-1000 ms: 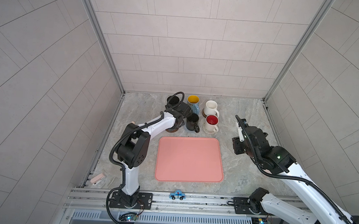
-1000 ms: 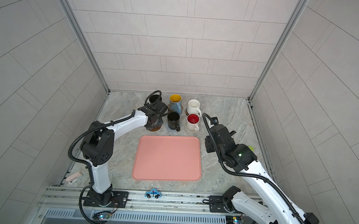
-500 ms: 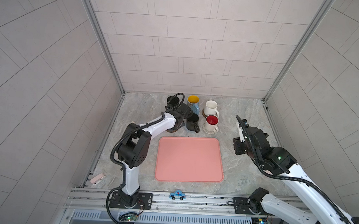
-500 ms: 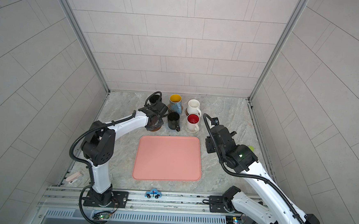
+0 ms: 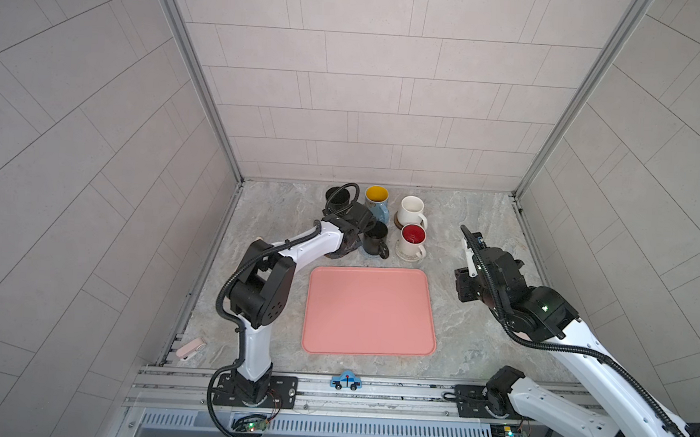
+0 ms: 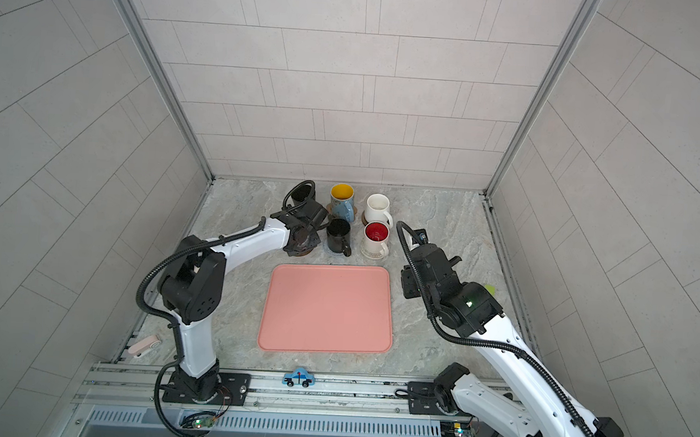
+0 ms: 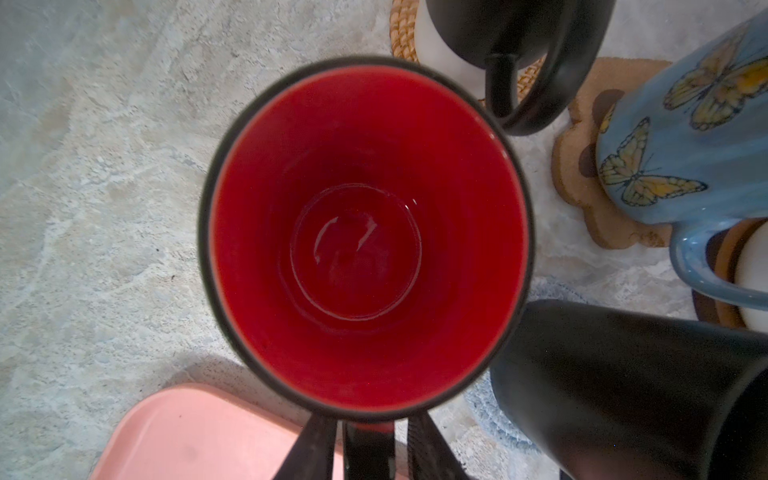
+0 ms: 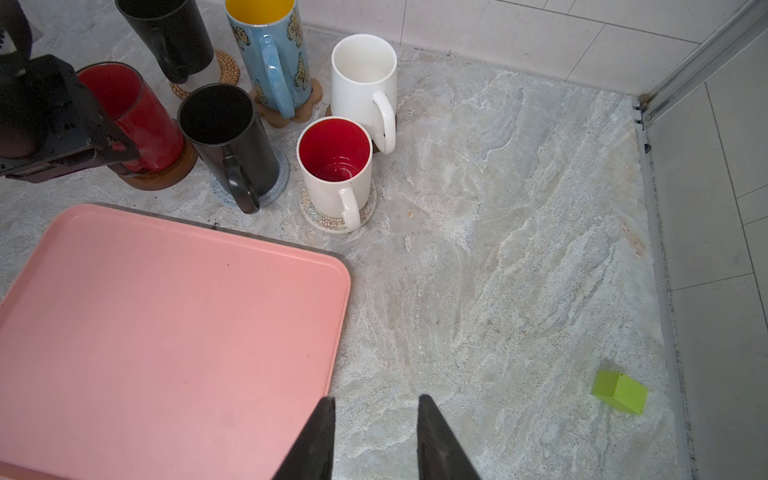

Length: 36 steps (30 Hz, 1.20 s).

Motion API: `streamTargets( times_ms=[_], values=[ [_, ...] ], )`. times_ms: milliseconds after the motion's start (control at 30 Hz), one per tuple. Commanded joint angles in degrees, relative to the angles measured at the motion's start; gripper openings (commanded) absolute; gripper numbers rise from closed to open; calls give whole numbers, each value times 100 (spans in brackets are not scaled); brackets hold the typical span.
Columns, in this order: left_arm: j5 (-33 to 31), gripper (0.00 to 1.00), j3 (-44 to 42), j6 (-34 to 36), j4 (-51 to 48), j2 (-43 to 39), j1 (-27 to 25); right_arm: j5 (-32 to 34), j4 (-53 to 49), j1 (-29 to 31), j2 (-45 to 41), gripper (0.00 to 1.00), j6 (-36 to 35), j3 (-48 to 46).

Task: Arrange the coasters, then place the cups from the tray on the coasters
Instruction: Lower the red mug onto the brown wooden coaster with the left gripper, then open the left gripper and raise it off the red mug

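Marble tabletop (image 8: pixel 498 249), tray (image 5: pixel 369 312) empty. Left gripper (image 7: pixel 370 432) straddles handle of red cup (image 7: pixel 365 232), jaws slack since it's on its coaster (image 8: pixel 166 176). Right gripper (image 8: pixel 374 415) part-open, empty.

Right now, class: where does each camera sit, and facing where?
Top views: high above the front rail, looking down on left arm, right arm, tray.
Left wrist: straight down into the red cup; left gripper straddles its handle.
Right wrist: slanting down past the tray; open right gripper shows.
Shared: all see the tray.

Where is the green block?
In the right wrist view, the green block lies on the table, right of the pink tray, near the side wall.
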Motion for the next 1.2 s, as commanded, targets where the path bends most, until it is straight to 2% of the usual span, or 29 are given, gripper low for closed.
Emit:
streamTargets(
  times_ms=[0,767,1033,1167],
  values=[
    [7,37,-39,-91,-2,-103,-37,113,-54,-21,-107,36,61,-51],
    [223,42,-117,-114,176,-273,-77,295,-98,-31,-270,36,70,-94],
    [257,50,-476,65,369,-786,-77,760,-28,-26,-353,37,213,-138],
    [383,54,-929,240,632,-1270,-85,1348,42,-25,-378,39,418,-266]
  ],
)
